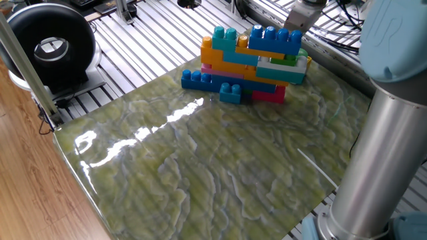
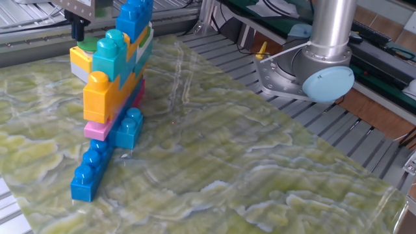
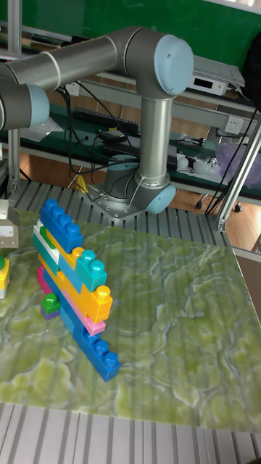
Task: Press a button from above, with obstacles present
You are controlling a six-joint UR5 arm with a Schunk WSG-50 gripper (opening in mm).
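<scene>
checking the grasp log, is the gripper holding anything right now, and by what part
Nothing appears held. The gripper hangs just above the green button behind the brick pile; its jaws are nearly closed.

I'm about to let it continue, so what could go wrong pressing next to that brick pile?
1. The jaws hang just above the green button, close beside the brick pile; coming down, they may clip its top blue brick and topple the stack.
2. The pile hides most of the button in one fixed view, so alignment is hard to confirm; an off-centre press might miss.
</scene>
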